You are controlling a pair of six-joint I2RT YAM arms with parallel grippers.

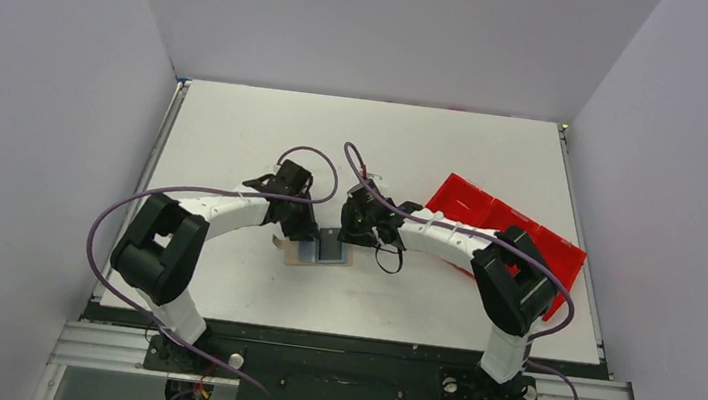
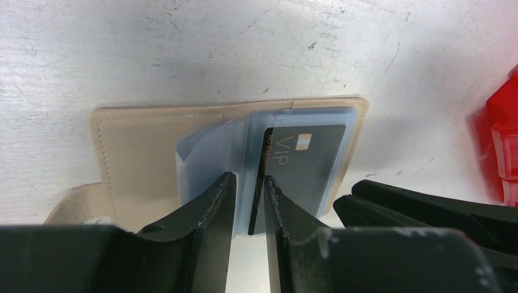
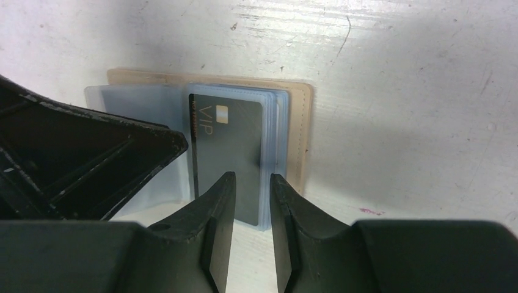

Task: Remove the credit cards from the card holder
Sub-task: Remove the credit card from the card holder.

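The left gripper [image 2: 248,180] points down at the open card holder [image 2: 140,146], its two black fingers [image 2: 211,213] only a narrow slot apart. The edge of a pale blue plastic sleeve [image 2: 204,152] sits in that slot. Whether the fingers pinch it cannot be told. At 3 o'clock from the fingertips, a dark credit card [image 2: 308,152] marked VIP lies inside the sleeves on the holder's right half. The tan cover spreads toward 10 o'clock, flat on the scuffed white table [image 2: 183,49].

The right gripper [image 3: 251,178] is also narrow. Its fingertips are set over the near edge of the same card and the sleeve stack, and whether it grips them cannot be told. The left gripper's black body fills the right wrist view at 9 o'clock.

From above, the holder lies open between the two grippers, near the middle of the table. A red tray [image 1: 471,201] sits at 2 o'clock from the holder, apart from it.
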